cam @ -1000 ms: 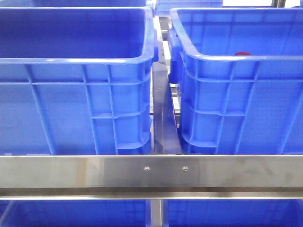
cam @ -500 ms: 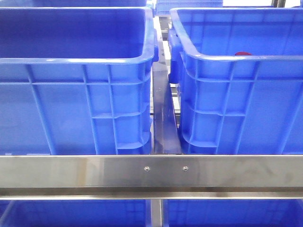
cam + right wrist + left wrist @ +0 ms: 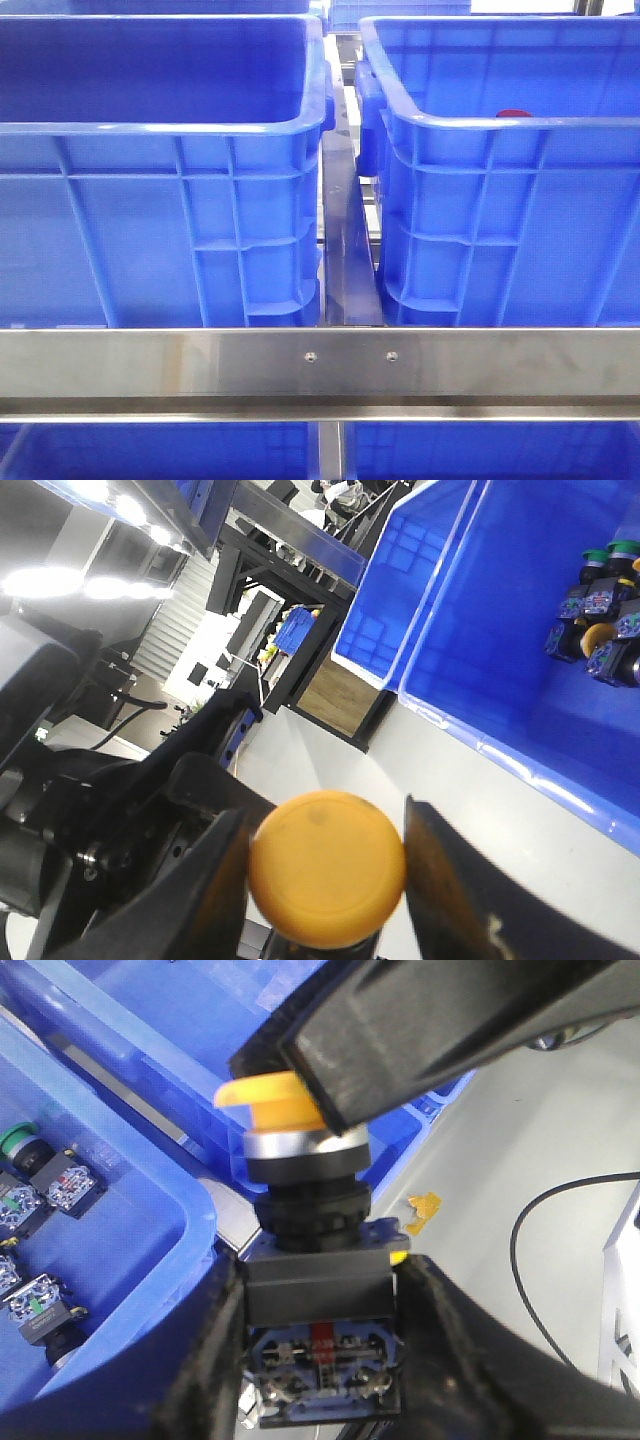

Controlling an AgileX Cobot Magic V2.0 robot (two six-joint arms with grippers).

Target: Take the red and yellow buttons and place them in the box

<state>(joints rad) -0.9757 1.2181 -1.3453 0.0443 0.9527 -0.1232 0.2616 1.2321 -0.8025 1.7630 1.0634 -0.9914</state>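
A yellow button with a black body [image 3: 315, 1295] is gripped by both grippers. My left gripper [image 3: 318, 1305] is shut on its black body. My right gripper [image 3: 322, 855] is shut on its round yellow cap [image 3: 327, 880]; one of its black fingers [image 3: 430, 1030] covers the cap in the left wrist view. A small red piece [image 3: 513, 114] peeks over the near rim of the right blue crate [image 3: 520, 124]. The left blue crate [image 3: 160, 128] stands beside it. Neither gripper shows in the front view.
A blue crate [image 3: 150, 1260] beside my left gripper holds several buttons, one green [image 3: 18, 1140]. Another blue crate [image 3: 500, 660] holds a cluster of buttons [image 3: 600, 630]. A steel rail [image 3: 320, 362] crosses in front of the crates. A cable [image 3: 540, 1250] lies on the grey floor.
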